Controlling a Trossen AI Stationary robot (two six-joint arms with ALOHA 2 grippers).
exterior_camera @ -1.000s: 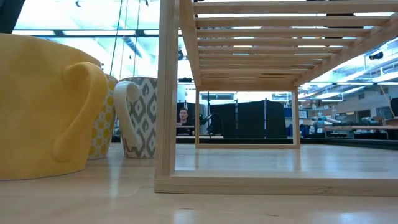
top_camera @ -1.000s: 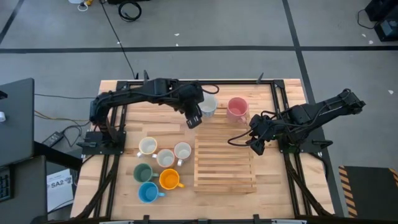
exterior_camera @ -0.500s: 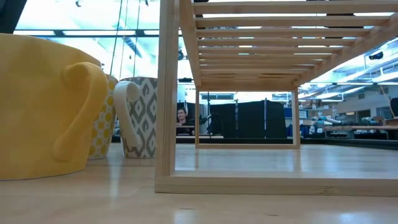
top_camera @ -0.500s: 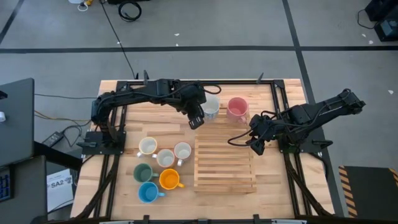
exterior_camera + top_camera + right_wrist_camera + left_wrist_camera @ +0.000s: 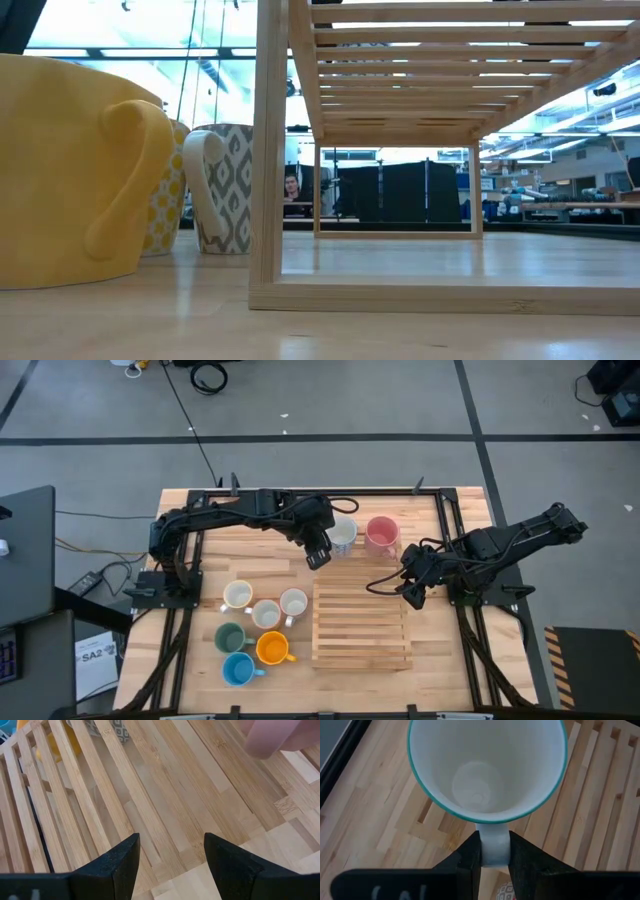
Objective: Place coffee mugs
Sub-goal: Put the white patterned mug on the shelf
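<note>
My left gripper (image 5: 318,551) (image 5: 494,851) is shut on a white mug with a teal rim (image 5: 342,535) (image 5: 485,765), at the far left corner of the wooden slatted rack (image 5: 362,610). A pink mug (image 5: 382,535) stands upright on the rack just right of it. Three white mugs (image 5: 265,608), a green mug (image 5: 231,637), an orange mug (image 5: 272,649) and a blue mug (image 5: 238,670) stand on their bases left of the rack. My right gripper (image 5: 410,594) (image 5: 170,851) is open over the rack's far right corner, touching nothing. My left gripper pinches the white mug's side handle (image 5: 494,834) between its two fingers (image 5: 470,857), coming from the table's left and slanting down. The mug is upright with its opening up. Whether its base is off the table I cannot tell.
The rack fills the middle of the table; in the low view its frame (image 5: 270,150) stands beside the orange mug (image 5: 60,170) and a patterned white mug (image 5: 225,185). Dark arm frames run along both table sides. Bare wood lies right of the rack.
My left gripper has carried the white mug a little toward the table's right and near edges, closer to the pink mug and the rack's far left corner. The grip has stayed the same.
</note>
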